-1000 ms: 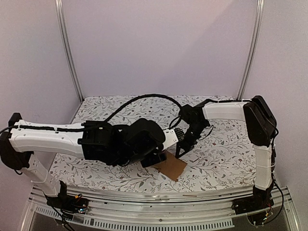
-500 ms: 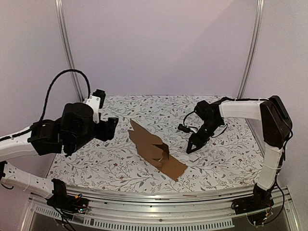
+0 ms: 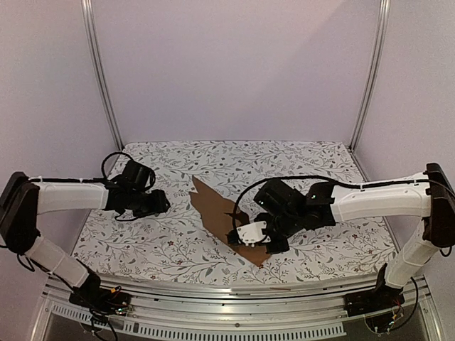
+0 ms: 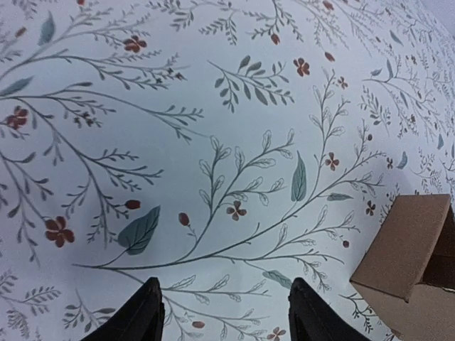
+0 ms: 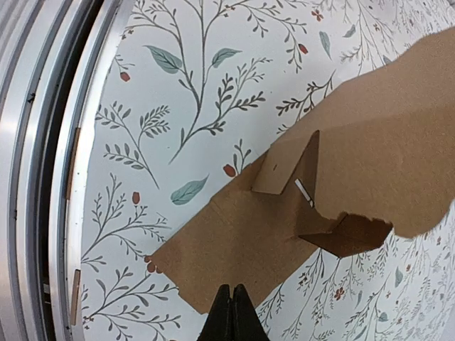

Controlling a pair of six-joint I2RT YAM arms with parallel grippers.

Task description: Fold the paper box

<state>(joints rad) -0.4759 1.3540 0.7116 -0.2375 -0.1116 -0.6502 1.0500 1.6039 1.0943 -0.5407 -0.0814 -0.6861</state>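
On my left, the left gripper hangs with its fingers apart over the floral bench. The paper box sits mid-bench, partly folded. The right gripper is pinched together over the sheet's near edge.

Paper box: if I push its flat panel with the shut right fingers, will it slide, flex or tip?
Probably slides: the paper box looks a thin, light sheet lying loose on the tablecloth. Its raised flaps stand on creases and would likely flop rather than resist. Tipping over seems unlikely: a broad panel lies flat.
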